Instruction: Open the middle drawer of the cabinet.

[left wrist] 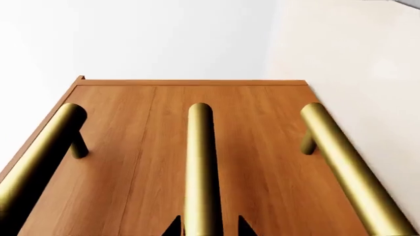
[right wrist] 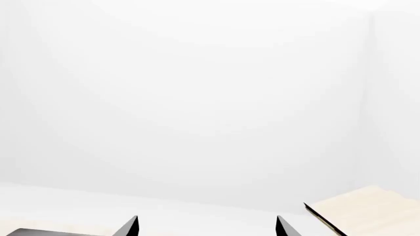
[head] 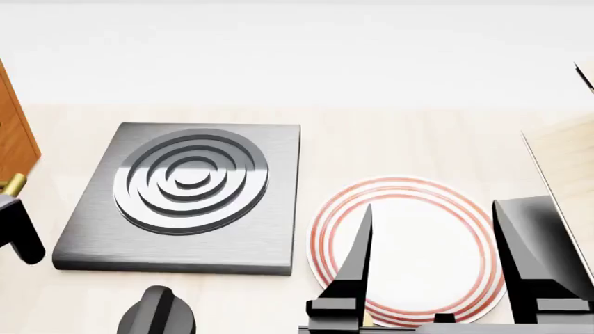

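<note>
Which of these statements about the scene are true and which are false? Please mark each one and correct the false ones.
1. The left gripper has its fingertips on either side of the middle handle. True.
2. The cabinet shows two gold handles in the left wrist view. False: it shows three.
3. The plate has red rings near its rim. True.
4. A pot stands on the hotplate. False: nothing stands on it.
5. The right gripper holds the plate. False: its fingers are spread open and hold nothing.
</note>
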`<state>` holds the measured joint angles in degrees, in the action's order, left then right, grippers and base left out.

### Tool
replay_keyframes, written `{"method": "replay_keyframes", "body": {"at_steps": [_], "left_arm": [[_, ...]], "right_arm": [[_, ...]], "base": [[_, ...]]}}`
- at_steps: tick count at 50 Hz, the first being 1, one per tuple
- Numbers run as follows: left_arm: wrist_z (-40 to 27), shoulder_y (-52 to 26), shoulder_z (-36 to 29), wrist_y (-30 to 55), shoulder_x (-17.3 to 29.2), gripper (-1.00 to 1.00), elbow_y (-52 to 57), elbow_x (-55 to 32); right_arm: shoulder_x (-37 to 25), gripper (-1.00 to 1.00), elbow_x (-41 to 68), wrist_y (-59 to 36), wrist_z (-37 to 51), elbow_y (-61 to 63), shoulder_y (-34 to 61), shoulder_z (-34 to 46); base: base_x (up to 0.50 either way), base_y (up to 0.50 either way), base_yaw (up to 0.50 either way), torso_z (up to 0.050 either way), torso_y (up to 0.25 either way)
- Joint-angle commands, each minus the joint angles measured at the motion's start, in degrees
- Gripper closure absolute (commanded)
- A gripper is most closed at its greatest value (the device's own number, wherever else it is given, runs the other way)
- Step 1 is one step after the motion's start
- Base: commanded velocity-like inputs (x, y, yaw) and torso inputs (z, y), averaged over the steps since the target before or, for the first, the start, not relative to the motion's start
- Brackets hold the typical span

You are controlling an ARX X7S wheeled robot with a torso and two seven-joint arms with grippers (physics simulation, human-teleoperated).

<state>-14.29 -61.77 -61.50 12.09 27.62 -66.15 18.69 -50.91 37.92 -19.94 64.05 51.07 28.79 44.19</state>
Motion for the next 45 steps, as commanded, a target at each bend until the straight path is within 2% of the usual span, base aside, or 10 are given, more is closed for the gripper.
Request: {"method": "replay_keyframes", "body": {"at_steps": [1, 20, 28, 33, 39, 45], "left_arm": [[0.3, 0.5, -0.2, 0.2, 0.0, 1.0, -0.1, -1.4], [-0.5, 1.0, -0.5, 1.2, 0.8, 1.0, 2.9, -0.7], [0.1, 2.4, -1.3, 5.6, 3.8, 1.0, 13.1, 1.3], [1.1, 4.3, -2.0, 10.5, 7.2, 1.0, 24.7, 3.5], [0.7, 5.0, -3.4, 11.2, 7.3, 1.0, 28.3, 5.6], [0.1, 4.5, -4.0, 9.9, 6.6, 1.0, 27.6, 6.2]], "right_arm": [[0.1, -1.0, 1.0, -0.2, -0.3, -0.8, -0.7, 1.3], [0.0, -1.0, 0.8, 0.0, -0.4, -1.0, -1.0, 1.3], [-0.1, -1.0, 1.0, 0.0, -0.4, -0.9, -0.9, 1.2], [0.1, -1.0, 1.0, -0.1, -0.6, -1.0, -0.8, 1.3], [-0.1, -1.0, 1.3, -0.1, -0.6, -0.9, -0.8, 1.2], [-0.3, -1.0, 1.2, 0.1, -0.5, -0.8, -1.1, 1.1]], "base": [[0.0, 0.0, 0.0, 0.0, 0.0], [0.0, 0.0, 0.0, -0.001, 0.0], [0.0, 0.0, 0.0, 0.0, 0.0], [0.0, 0.0, 0.0, 0.0, 0.0], [0.0, 0.0, 0.0, 0.0, 0.0], [0.0, 0.0, 0.0, 0.0, 0.0]]}}
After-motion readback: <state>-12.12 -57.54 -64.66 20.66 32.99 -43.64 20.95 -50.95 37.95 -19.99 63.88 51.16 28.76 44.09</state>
